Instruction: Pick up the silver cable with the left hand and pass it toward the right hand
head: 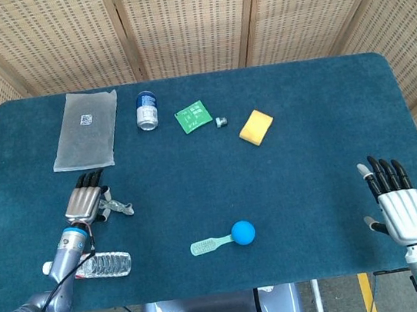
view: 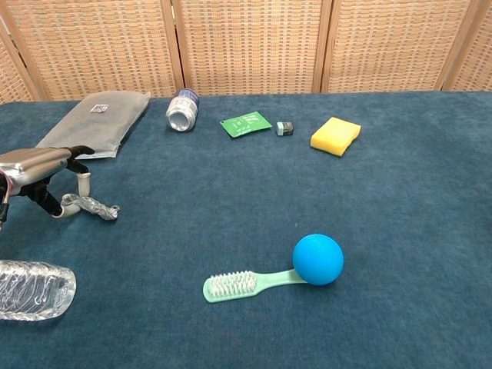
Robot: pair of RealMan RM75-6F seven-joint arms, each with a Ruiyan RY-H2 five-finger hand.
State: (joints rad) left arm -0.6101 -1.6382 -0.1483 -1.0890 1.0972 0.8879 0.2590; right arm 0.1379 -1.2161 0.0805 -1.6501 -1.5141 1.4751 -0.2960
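The silver cable (head: 116, 208) (view: 91, 205) lies coiled on the blue table (head: 311, 165) near its left side. My left hand (head: 86, 199) (view: 37, 171) hovers over the cable's left end, palm down and fingers stretched forward. In the chest view its thumb reaches down to the cable, which still rests on the cloth; no grip shows. My right hand (head: 398, 203) stands at the front right with its fingers spread and nothing in it. It is far from the cable and outside the chest view.
A clear plastic bottle (head: 107, 263) (view: 31, 288) lies just in front of the left hand. A green brush (head: 209, 244) and a blue ball (head: 243, 233) sit front centre. At the back are a grey bag (head: 86, 129), can (head: 146, 110), green packet (head: 194, 117) and yellow sponge (head: 256, 127).
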